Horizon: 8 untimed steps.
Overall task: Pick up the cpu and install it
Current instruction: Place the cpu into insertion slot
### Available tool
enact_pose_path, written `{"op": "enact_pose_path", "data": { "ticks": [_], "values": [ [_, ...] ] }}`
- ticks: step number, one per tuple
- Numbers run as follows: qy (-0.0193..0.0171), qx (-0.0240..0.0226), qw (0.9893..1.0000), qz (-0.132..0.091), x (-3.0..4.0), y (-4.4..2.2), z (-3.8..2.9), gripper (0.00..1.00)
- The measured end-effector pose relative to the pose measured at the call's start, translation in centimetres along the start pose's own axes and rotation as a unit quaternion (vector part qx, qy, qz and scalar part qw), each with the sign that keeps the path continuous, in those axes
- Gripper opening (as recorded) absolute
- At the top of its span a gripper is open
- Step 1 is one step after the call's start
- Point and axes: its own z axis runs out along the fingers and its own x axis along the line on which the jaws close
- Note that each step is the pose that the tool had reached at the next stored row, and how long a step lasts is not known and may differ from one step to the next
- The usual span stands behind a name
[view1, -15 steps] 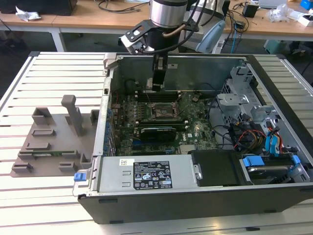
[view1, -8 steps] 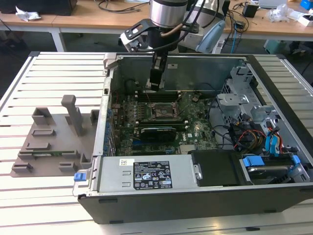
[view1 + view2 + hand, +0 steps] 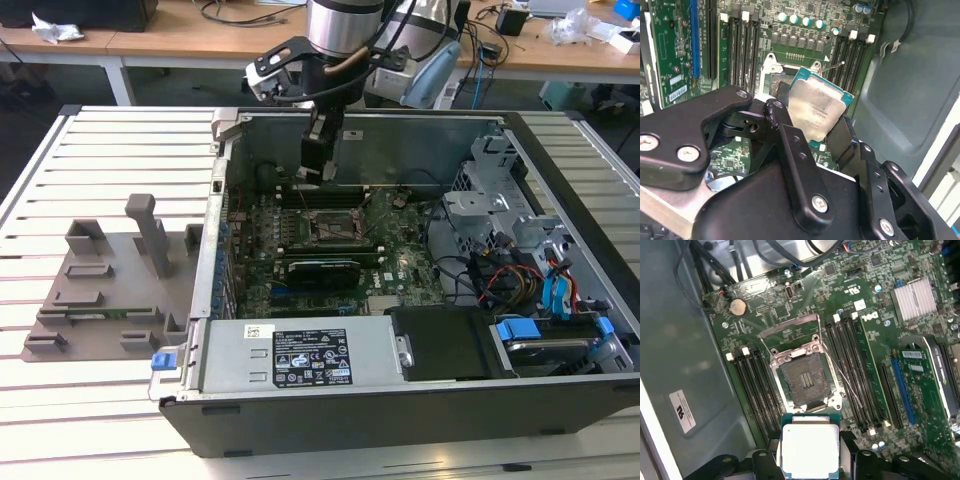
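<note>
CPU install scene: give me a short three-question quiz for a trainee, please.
1. True or false: the cpu already sits in the socket.
2. What is the gripper shut on? A) the cpu B) a memory stick C) nothing
3. Fill in: the socket's metal frame is flipped ___.
Key: 1 false; 2 A; 3 open.

Arm (image 3: 345, 25) hung from above, wrist vertical; hand (image 3: 322, 160) pointed straight downward, two fingers (image 3: 782, 125) closed on opposite cpu (image 3: 817, 112) edges.
</note>
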Motion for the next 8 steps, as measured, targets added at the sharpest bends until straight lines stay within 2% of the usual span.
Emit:
{"op": "enact_pose_path", "data": {
  "ticks": [2, 3, 8],
  "values": [
    [0.0006, 0.0002, 0.9999, 0.01, 0.0, 0.0, 0.0, 0.55],
    [0.0014, 0.0005, 0.9998, 0.022, 0.0, 0.0, 0.0, 0.55],
    [0.0035, 0.0011, 0.9984, 0.056, 0.0, 0.0, 0.0, 0.55]
  ]
}}
